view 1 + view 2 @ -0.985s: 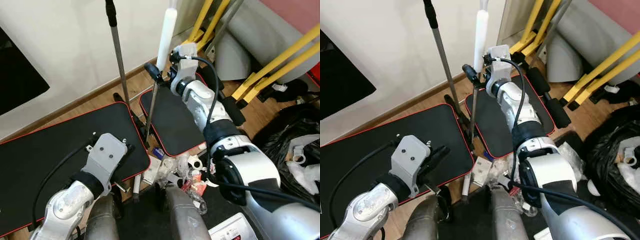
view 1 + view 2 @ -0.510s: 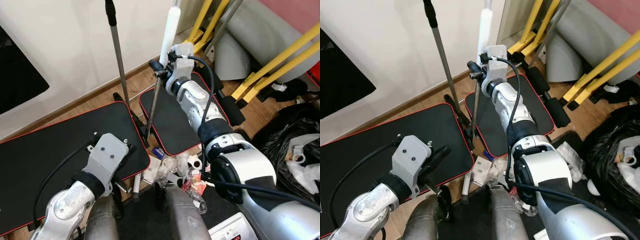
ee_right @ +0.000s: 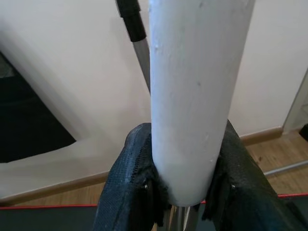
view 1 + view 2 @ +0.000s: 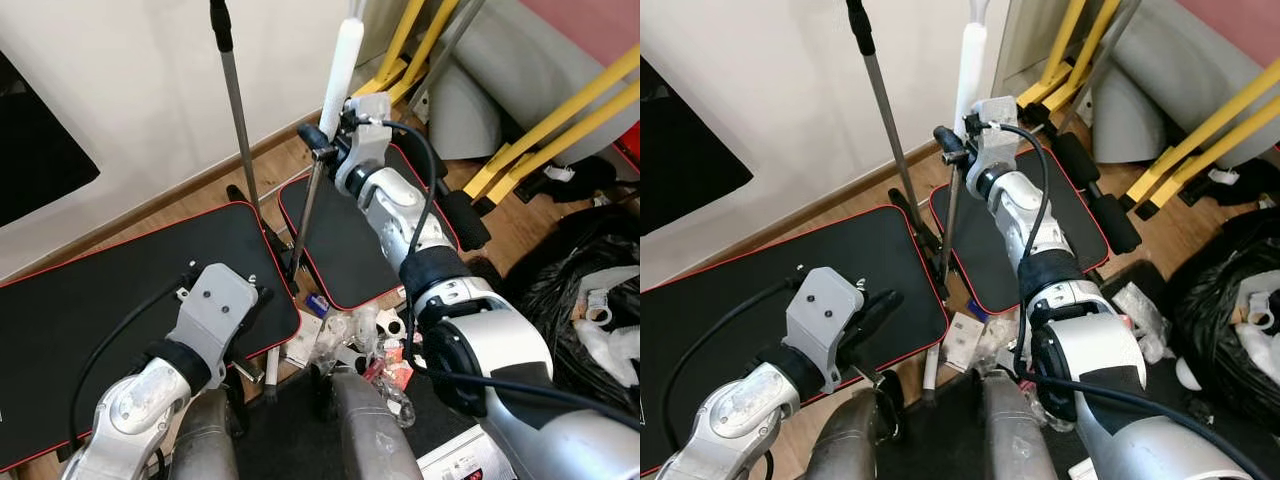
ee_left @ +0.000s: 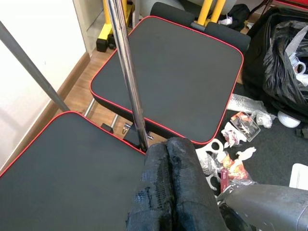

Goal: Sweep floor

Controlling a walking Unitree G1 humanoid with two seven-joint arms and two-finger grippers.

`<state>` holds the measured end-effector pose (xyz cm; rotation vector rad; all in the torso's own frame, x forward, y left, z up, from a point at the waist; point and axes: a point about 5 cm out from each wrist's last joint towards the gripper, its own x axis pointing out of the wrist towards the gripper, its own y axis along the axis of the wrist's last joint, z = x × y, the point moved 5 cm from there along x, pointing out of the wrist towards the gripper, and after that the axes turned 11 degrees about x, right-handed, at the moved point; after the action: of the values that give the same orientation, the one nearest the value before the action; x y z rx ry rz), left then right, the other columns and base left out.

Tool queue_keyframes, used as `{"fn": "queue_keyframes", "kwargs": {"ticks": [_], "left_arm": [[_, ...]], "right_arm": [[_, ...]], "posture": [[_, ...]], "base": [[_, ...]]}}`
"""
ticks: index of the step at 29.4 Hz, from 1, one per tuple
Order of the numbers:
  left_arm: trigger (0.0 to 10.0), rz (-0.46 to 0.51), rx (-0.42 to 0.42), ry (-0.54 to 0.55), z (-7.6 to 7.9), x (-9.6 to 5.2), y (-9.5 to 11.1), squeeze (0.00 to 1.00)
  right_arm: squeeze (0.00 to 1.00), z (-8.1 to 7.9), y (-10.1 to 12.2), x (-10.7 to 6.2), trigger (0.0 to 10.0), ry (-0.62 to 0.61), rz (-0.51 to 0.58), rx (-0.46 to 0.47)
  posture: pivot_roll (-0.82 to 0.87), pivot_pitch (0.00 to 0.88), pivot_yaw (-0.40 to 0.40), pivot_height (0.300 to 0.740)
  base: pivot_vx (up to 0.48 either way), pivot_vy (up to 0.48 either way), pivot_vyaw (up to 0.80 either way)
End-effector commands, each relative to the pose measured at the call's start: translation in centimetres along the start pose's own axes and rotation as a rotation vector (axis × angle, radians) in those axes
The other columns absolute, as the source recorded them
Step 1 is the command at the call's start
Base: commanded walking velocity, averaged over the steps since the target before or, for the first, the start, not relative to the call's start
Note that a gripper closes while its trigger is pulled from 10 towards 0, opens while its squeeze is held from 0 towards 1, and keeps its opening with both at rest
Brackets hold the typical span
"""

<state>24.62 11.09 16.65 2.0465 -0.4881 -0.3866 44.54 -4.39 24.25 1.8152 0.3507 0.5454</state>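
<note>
White grip of the broom (image 4: 340,62) is seen at 12 o'clock in the eye views, with the right gripper (image 4: 322,140) clamped at its lower end, where the metal shaft (image 4: 305,215) starts. Litter (image 4: 365,345) lies at 6 o'clock by the mats (image 4: 90,290). A second pole (image 4: 235,110) leans at 11 o'clock.

Left wrist view: left gripper (image 5: 173,185) is pressed together, empty, just beside the shaft.

Right wrist view: fingers (image 3: 126,185) are closed around the grip's bottom edge.

Risk: the hold is low on the grip, so slipping onto the thinner shaft is likely; the head may catch between mats or knock the pole.
</note>
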Motion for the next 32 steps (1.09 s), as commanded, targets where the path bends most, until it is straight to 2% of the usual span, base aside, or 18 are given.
{"fn": "queue_keyframes", "kwargs": {"ticks": [1, 5, 9, 14, 16, 17, 21, 23, 26, 32], "left_arm": [[10.0, -0.028, -0.025, -0.047, 1.0, -0.2, -0.7, 0.00], [10.0, -0.028, -0.027, -0.046, 1.0, -0.1, -0.7, 0.00], [10.0, -0.030, -0.029, -0.049, 1.0, -0.1, -0.9, 0.00], [10.0, -0.032, -0.029, -0.053, 1.0, 0.0, -1.0, 0.00], [10.0, -0.041, -0.025, -0.063, 0.9, 0.1, -1.2, 0.00], [10.0, -0.041, -0.025, -0.063, 0.9, 0.1, -1.2, 0.00], [10.0, -0.049, -0.048, -0.096, 1.1, 0.4, -1.4, 0.00], [10.0, -0.048, -0.051, -0.095, 1.1, 0.4, -1.4, 0.00], [10.0, -0.050, -0.061, -0.093, 1.1, 0.5, -1.4, 0.00], [10.0, -0.052, -0.079, -0.083, 0.9, 0.7, -1.6, 0.00]], "right_arm": [[0.00, 0.2, -0.7, -0.8, 0.0, 0.022, -0.022, 0.007], [0.00, -0.3, 0.6, -2.1, 0.0, 0.076, 0.002, -0.002], [0.00, -0.7, 1.0, -3.4, 0.0, 0.104, -0.017, -0.013], [0.00, -1.0, 0.3, -4.6, 0.0, 0.090, -0.059, 0.012], [0.00, -1.9, -0.5, -6.0, 0.0, 0.102, -0.103, 0.052], [0.00, -1.9, -0.5, -6.0, 0.0, 0.102, -0.103, 0.052], [0.00, -2.6, -1.6, -7.4, 0.0, 0.097, -0.149, 0.158], [0.00, -2.8, -1.7, -7.6, 0.0, 0.101, -0.156, 0.176], [0.00, -3.0, -1.7, -7.8, 0.0, 0.110, -0.165, 0.186], [0.00, -4.4, -0.9, -9.2, 0.0, 0.208, -0.213, 0.171]], "posture": [[-0.07, 0.410, -0.164, 0.740], [-0.09, 0.407, -0.167, 0.740], [-0.09, 0.403, -0.165, 0.740], [-0.09, 0.398, -0.160, 0.740], [-0.10, 0.393, -0.152, 0.740], [-0.10, 0.393, -0.152, 0.740], [-0.09, 0.379, -0.145, 0.740], [-0.09, 0.379, -0.145, 0.740], [-0.09, 0.375, -0.143, 0.740], [-0.10, 0.348, -0.148, 0.740]], "base": [[0.000, 0.000, 0.00], [0.000, 0.000, 0.00], [0.000, 0.000, 0.00], [0.000, 0.000, 0.00], [0.000, 0.000, 0.00], [0.000, 0.000, 0.00], [0.000, 0.000, 0.00], [0.000, 0.000, 0.00], [0.000, 0.000, 0.00], [0.000, 0.000, 0.00]]}}
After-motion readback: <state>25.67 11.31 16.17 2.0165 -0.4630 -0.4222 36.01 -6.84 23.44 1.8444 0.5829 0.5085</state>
